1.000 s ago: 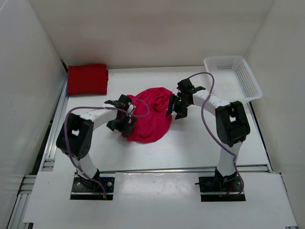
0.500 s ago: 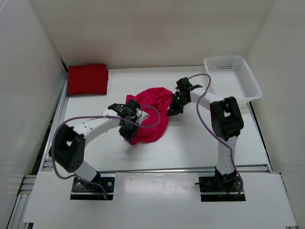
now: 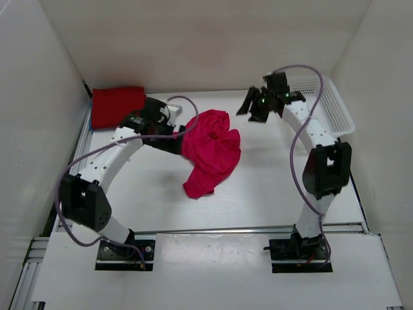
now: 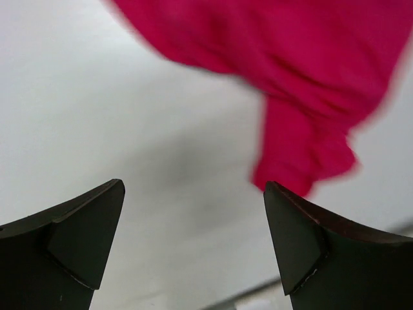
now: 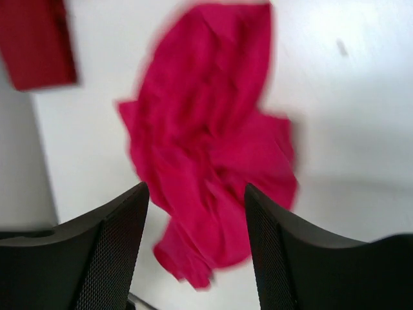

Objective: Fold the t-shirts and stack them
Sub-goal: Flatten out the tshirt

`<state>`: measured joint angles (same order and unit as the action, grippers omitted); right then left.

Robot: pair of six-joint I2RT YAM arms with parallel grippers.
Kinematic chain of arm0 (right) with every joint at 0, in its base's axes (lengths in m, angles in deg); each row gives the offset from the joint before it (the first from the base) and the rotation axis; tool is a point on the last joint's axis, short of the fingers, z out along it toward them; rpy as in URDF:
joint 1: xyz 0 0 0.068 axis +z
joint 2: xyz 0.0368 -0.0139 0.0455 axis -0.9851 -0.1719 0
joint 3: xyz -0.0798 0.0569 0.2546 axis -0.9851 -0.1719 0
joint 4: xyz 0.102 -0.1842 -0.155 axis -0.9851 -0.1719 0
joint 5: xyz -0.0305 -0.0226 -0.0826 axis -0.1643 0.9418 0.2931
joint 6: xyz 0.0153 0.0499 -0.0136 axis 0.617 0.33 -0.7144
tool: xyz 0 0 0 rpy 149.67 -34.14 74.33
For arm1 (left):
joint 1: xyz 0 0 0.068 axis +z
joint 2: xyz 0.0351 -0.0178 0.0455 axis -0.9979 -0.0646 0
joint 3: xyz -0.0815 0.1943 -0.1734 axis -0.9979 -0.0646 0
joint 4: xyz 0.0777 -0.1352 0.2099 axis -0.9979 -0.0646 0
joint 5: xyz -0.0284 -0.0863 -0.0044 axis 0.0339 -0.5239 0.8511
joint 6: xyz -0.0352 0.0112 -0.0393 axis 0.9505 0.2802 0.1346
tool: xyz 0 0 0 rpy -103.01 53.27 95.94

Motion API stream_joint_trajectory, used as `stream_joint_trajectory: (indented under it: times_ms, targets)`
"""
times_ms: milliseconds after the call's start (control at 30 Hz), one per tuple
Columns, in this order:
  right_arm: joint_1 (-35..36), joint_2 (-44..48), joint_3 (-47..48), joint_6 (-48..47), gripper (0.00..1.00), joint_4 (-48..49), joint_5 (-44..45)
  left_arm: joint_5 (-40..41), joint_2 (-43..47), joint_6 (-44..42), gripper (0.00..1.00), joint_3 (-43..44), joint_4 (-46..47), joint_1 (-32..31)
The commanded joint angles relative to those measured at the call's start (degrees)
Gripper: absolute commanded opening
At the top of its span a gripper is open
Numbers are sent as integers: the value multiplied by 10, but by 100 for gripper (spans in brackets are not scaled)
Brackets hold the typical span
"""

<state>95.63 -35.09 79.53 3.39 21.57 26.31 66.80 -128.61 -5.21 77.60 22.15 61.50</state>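
On the white bench [image 3: 290, 187] the crumpled pink-magenta cloth t-shirt [image 3: 210, 152] lies bunched. My left end effector [image 4: 193, 190] and right end effector [image 5: 197, 190] gape empty; I fear pinching several layers together.

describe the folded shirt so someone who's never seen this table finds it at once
On the white table, go to the far left corner, beside the left wall. The dark red t-shirt lies there, folded into a flat rectangle. The only other shirt in view, the pink-magenta t-shirt, is a crumpled heap mid-table.
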Motion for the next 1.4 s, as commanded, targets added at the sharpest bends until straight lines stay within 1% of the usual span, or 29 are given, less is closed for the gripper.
stream_joint_trajectory:
  times_ms: [0, 33, 67, 167, 200, 267, 300, 433, 567, 600, 633, 667, 700, 733, 767, 800, 833, 867, 900, 967, 1000, 1033, 1067, 1100, 1133, 1200, 1233, 1267, 1367]
  targets:
    - [54, 81, -167, -6, 65, -47, 63, 88, -57, 0, 100, 21, 69, 82]
    - [77, 94, -203, -6, 65, -24, 63, 88, -82, 0, 100, 33, 74, 94]
    - [126, 111, -257, 2, 65, -15, 63, 96, -135, 0, 100, 64, 79, 111]
    - [187, 129, -313, 54, 65, 18, 63, 96, -218, 0, 100, 129, 80, 123]
    - [214, 143, -352, 72, 65, 35, 56, 96, -263, 0, 100, 174, 80, 129]
    - [244, 149, -383, 116, 65, 92, 38, 88, -300, 0, 100, 212, 80, 129]
    - [252, 149, -392, 127, 65, 102, 38, 88, -335, 0, 100, 249, 80, 123]
    - [272, 112, -405, 155, 65, 131, -14, 88, -405, 0, 100, 306, 80, 117]
    - [283, 61, -379, 163, 65, 144, -35, 51, -433, 0, 100, 312, 74, 117]
    - [283, 53, -373, 163, 65, 144, -43, 34, -442, 0, 98, 312, 74, 112]
    - [283, 44, -368, 170, 65, 151, -49, 28, -450, 0, 94, 312, 74, 112]
    - [283, 22, -354, 170, 65, 151, -64, 22, -450, 0, 87, 307, 74, 112]
    - [283, 11, -346, 177, 65, 151, -72, 11, -458, 0, 68, 307, 74, 112]
    - [283, -1, -339, 184, 61, 145, -77, 5, -458, 0, 55, 307, 74, 107]
    - [283, -17, -333, 184, 52, 145, -77, 0, -465, 0, 35, 307, 68, 106]
    - [276, -17, -333, 198, 30, 137, -77, 0, -465, 0, 13, 307, 68, 101]
    - [265, -10, -344, 198, 16, 137, -77, 0, -465, 0, 10, 307, 68, 101]
    - [257, 3, -368, 205, 4, 137, -72, 0, -453, 0, 10, 301, 61, 101]
    - [247, 18, -382, 205, 0, 137, -66, 0, -443, 0, 10, 292, 61, 101]
    - [214, 88, -414, 183, 0, 122, -35, 17, -394, 0, 10, 274, 55, 124]
    - [203, 117, -414, 168, 0, 86, -16, 24, -373, 0, 10, 266, 55, 134]
    - [183, 175, -419, 127, 0, 62, 4, 46, -350, 0, 10, 260, 50, 146]
    - [174, 204, -409, 103, 0, 35, 23, 61, -305, 0, 10, 255, 50, 170]
    - [166, 229, -399, 79, 0, -28, 42, 78, -281, 0, 10, 247, 50, 181]
    - [152, 276, -387, 39, 0, -60, 83, 109, -258, 0, 10, 247, 50, 192]
    - [124, 345, -364, 9, 0, -132, 118, 132, -192, 0, 10, 241, 44, 222]
    - [111, 368, -364, -6, 0, -147, 129, 159, -172, 0, 10, 241, 44, 230]
    - [75, 412, -364, -6, 0, -157, 135, 173, -143, 0, 10, 246, 44, 242]
    - [8, 471, -377, -18, 0, -163, 102, 229, -118, 0, 10, 251, 39, 248]
